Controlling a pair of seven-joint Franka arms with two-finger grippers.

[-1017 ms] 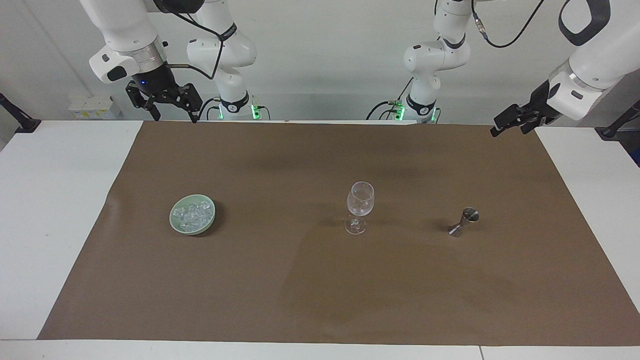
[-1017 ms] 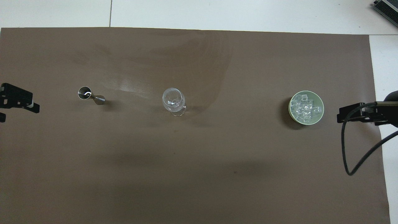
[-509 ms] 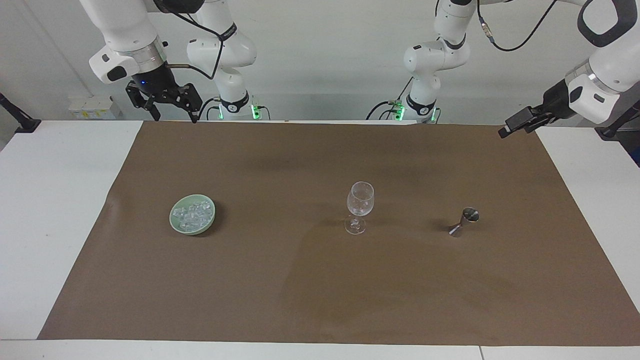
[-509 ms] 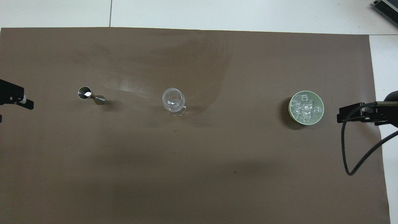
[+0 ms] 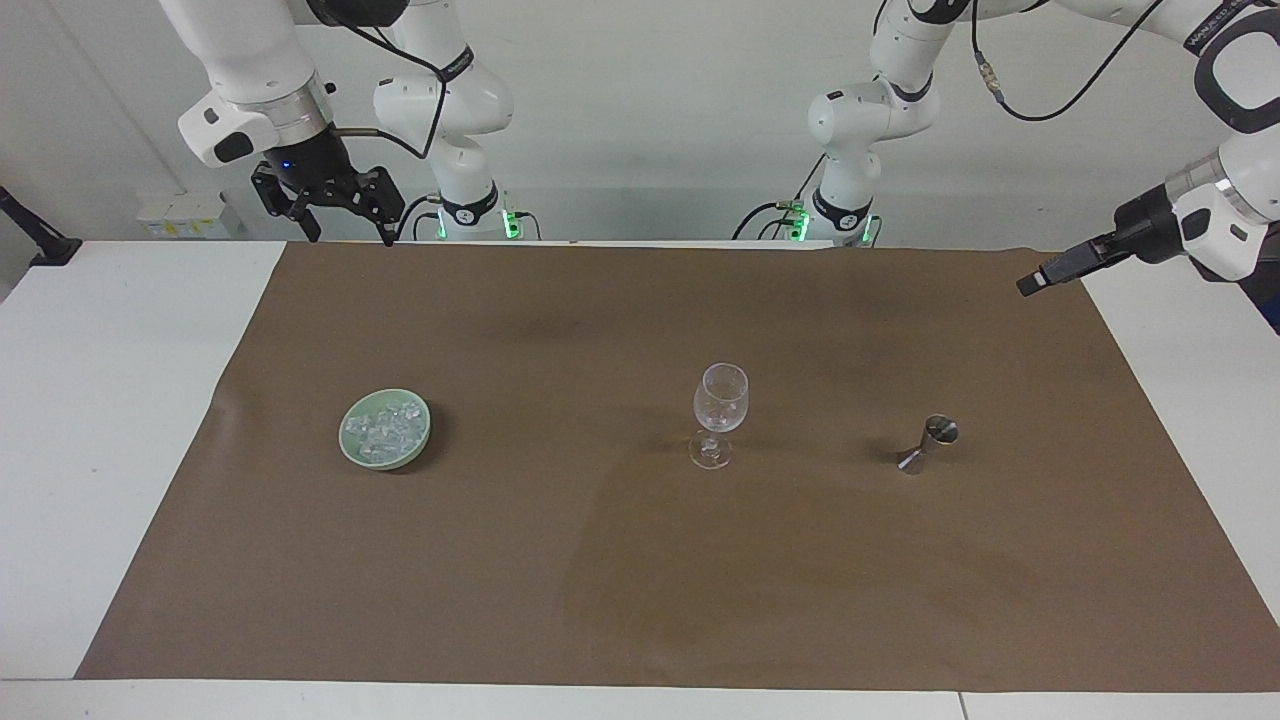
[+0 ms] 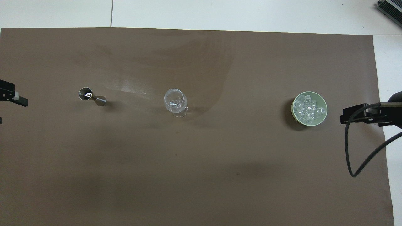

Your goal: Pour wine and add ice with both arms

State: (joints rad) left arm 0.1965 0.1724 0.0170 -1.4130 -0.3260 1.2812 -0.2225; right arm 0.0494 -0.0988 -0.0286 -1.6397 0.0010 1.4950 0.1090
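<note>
The ice (image 5: 386,429) is sitting in a green bowl (image 5: 354,450) on the brown mat (image 5: 640,560) covering the counter (image 5: 110,400), toward the right arm's end. A wine glass (image 5: 720,412) is standing upright mid-mat, a metal jigger (image 5: 928,443) beside it (toward the left arm's end). The right hand (image 5: 328,210) is hanging spread wide above the mat's edge near the bowl. The left hand (image 5: 1040,278) is hovering over the mat's edge; it is wide open.
</note>
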